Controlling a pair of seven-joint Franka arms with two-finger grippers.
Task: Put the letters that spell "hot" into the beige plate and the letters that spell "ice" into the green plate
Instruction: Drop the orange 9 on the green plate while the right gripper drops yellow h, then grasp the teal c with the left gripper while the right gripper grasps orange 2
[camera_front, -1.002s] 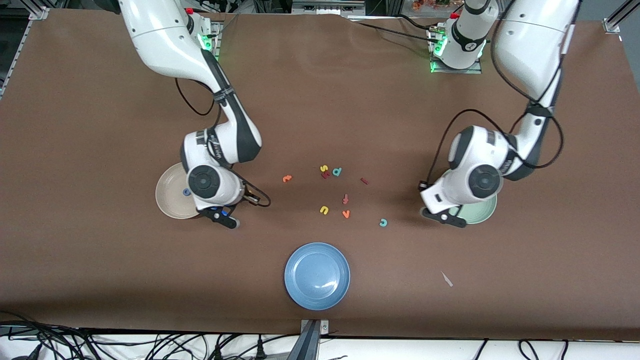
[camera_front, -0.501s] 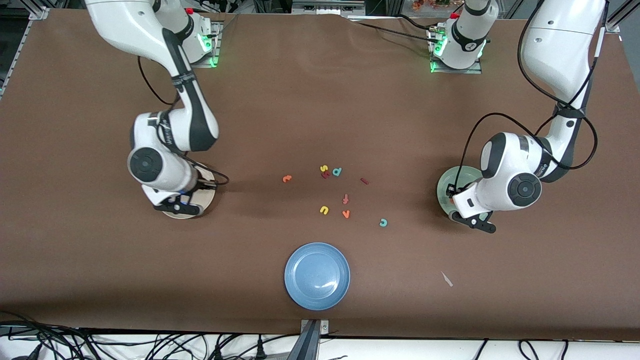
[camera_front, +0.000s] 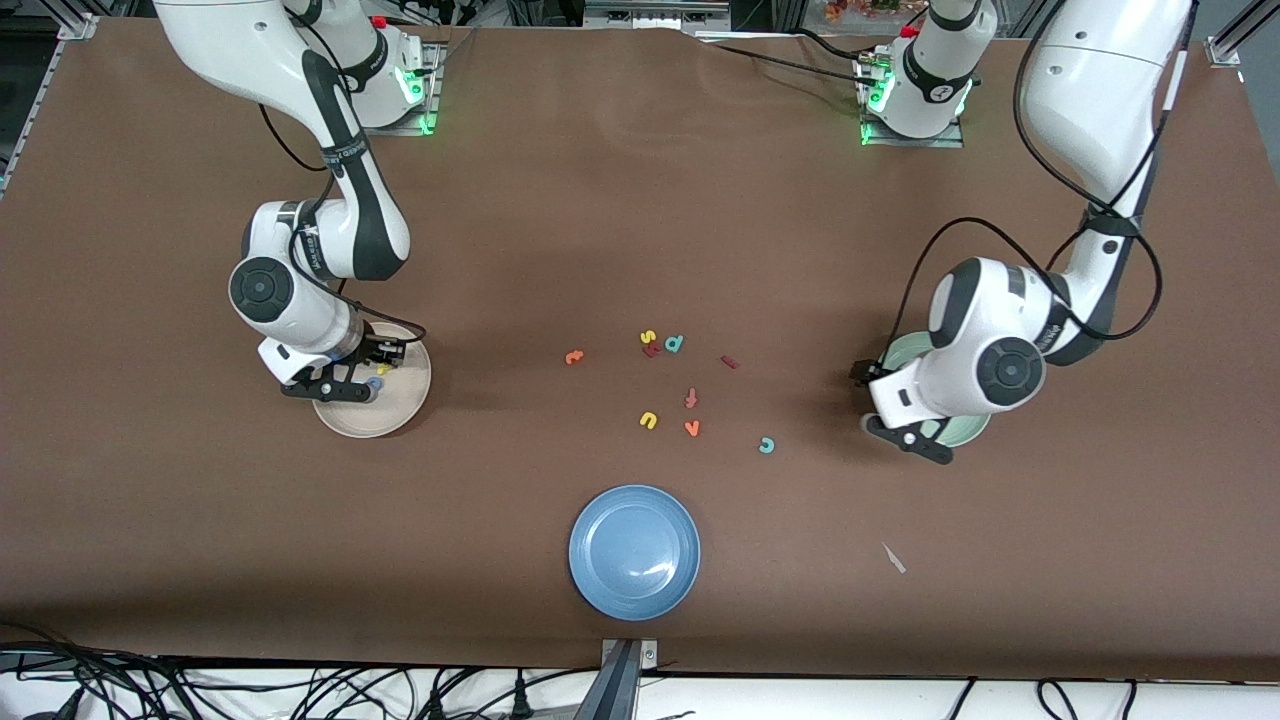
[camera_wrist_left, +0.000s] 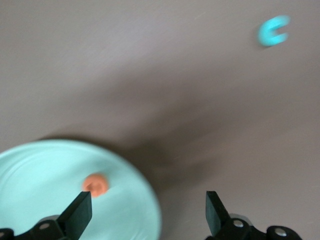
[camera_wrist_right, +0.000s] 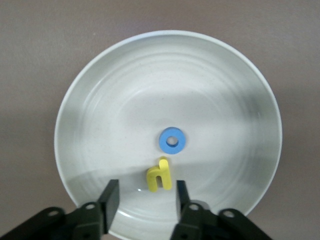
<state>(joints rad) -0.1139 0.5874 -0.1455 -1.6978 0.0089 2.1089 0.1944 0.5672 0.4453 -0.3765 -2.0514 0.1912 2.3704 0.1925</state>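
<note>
Right pincer (camera_wrist_right: 142, 210) hung over the beige plate (camera_front: 400, 405) with its fingers apart and nothing between them — the yellow h (camera_wrist_right: 159, 175) lay on the plate just under the gap, free of both fingers, and the blue o (camera_wrist_right: 172, 140) lay beside it near the plate's middle. Left pincer (camera_wrist_left: 147, 215) stood over the rim of the green plate (camera_wrist_left: 30, 170) at the left arm's end of the table, jaws spread wide and empty; the orange e (camera_wrist_left: 95, 185) lay in that plate, close to one finger. On the brown table (camera_front: 640, 220) between the two plates the other letters were scattered: the teal c (camera_front: 766, 445), the dark red i (camera_front: 729, 362), a rounded orange one (camera_front: 574, 356), a yellow u (camera_front: 648, 420), an orange v (camera_front: 691, 428), the pinkish-red t (camera_front: 690, 399), and a teal d (camera_front: 674, 344) beside a yellow s (camera_front: 648, 337). Nearer the front camera sat the blue plate (camera_front: 634, 551) — nothing lay in it.
</note>
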